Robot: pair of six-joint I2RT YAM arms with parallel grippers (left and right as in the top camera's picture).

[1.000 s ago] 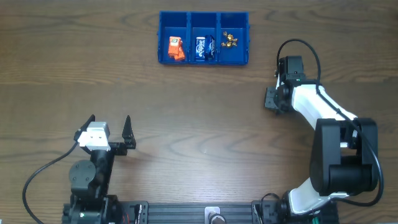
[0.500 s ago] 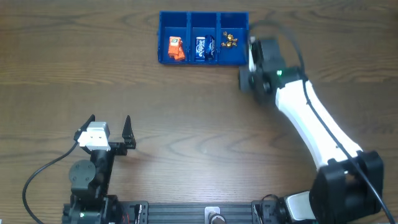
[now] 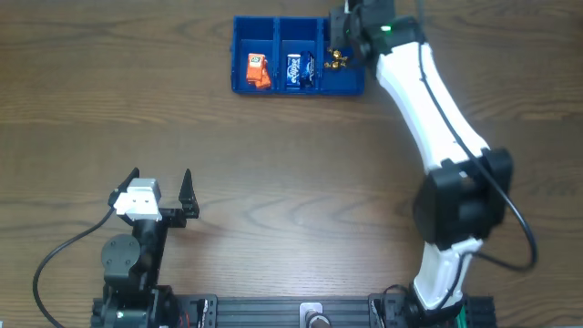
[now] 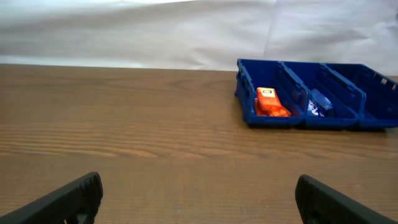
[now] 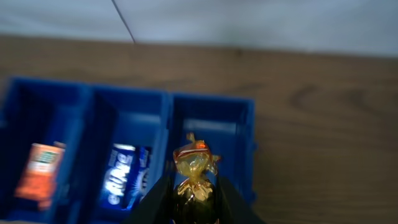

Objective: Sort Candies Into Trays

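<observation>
The right end effector (image 5: 196,190) is clamped on a gold foil-wrapped candy (image 5: 195,163), seemingly above the right-hand compartment of the blue plastic three-compartment tray (image 5: 247,130). Centre it over that compartment, lower it inside the walls, then release gently.

Dark brown wood-grain tabletop (image 3: 273,155), grain running left to right, evenly lit. Beyond its far edge, a white backdrop (image 4: 124,31), slightly creased, with one vertical seam.
</observation>
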